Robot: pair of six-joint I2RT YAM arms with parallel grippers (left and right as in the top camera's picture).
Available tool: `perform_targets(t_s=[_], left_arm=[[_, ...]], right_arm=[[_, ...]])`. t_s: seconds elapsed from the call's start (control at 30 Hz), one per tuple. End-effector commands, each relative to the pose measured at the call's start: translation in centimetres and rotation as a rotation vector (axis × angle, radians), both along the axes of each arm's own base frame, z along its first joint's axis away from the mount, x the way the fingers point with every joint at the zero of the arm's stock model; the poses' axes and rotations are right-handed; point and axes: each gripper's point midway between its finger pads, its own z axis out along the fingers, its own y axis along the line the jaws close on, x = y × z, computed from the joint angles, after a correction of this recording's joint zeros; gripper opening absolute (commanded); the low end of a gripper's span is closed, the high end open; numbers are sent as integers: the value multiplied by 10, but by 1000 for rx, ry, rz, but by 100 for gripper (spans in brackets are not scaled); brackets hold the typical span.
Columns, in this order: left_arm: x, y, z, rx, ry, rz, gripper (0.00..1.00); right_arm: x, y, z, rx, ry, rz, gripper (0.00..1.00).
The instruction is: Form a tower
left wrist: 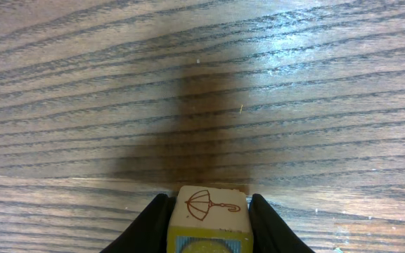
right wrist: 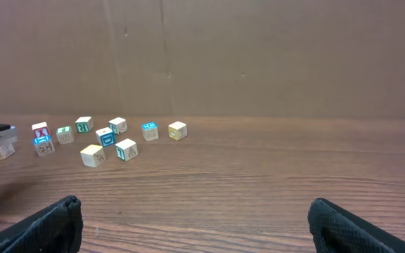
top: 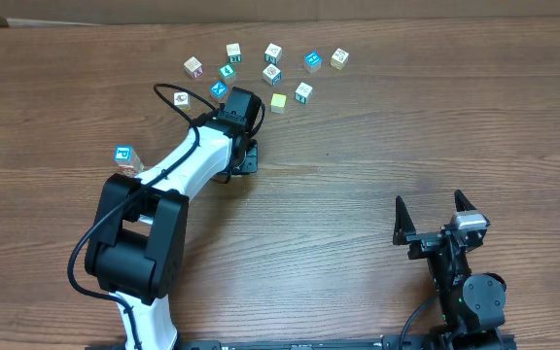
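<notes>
Left gripper (left wrist: pixel 209 219) clamped on umbrella cube (left wrist: pixel 211 205), resting on table (left wrist: pixel 294 70). Right gripper (top: pixel 437 216) spread, empty. Tower (top: pixel 124 158) at table's 9 o'clock, close beside left arm (top: pixel 188 160). Risks: arm swing clips it; shallow pinch slips; off-centre drop topples stack.

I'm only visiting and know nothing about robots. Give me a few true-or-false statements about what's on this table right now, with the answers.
1. The left gripper holds the umbrella cube between its fingers. True.
2. The right gripper is clamped on a cube. False: it stands open and empty.
3. Several loose cubes lie scattered on the table beyond the left gripper. True.
4. The tower stands next to the right gripper. False: it stands beside the left arm, far from that gripper.
</notes>
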Motion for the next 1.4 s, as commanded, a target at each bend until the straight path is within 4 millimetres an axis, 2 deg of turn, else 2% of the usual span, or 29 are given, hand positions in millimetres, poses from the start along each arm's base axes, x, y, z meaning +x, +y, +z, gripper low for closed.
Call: perform_targets(t_s=[0.0, 0.37, 0.43, 0.57, 0.67, 0.8, 0.87, 1.03, 1.1, 1.13, 1.3, 1.37], left_arm=[[-3, 1, 0, 10, 3, -28, 27], [-3, 1, 0, 9, 2, -28, 26], [-3, 1, 1, 10, 0, -32, 24], [-3, 1, 1, 15, 1, -48, 12], [-2, 1, 2, 19, 2, -64, 9], [2, 0, 16, 23, -8, -73, 5], [5, -1, 30, 22, -21, -89, 4], [23, 3, 93, 49, -119, -129, 5], [30, 15, 122, 92, -172, -103, 7], [34, 27, 144, 137, -212, -81, 6], [40, 62, 210, 248, -347, 6, 4], [41, 73, 229, 280, -382, 11, 18]], right_arm=[[1, -1, -4, -3, 5, -2, 100], [1, -1, -4, -2, 5, -2, 100], [1, -1, -4, -3, 5, -2, 100], [1, -1, -4, -2, 5, -2, 100], [1, -1, -4, -3, 5, -2, 100], [1, -1, -4, -2, 5, -2, 100], [1, -1, -4, -2, 5, -2, 100], [1, -1, -4, -3, 5, -2, 100], [1, -1, -4, -2, 5, -2, 100], [1, -1, -4, -3, 5, -2, 100], [1, -1, -4, -3, 5, -2, 100], [1, -1, -4, -3, 5, -2, 100]])
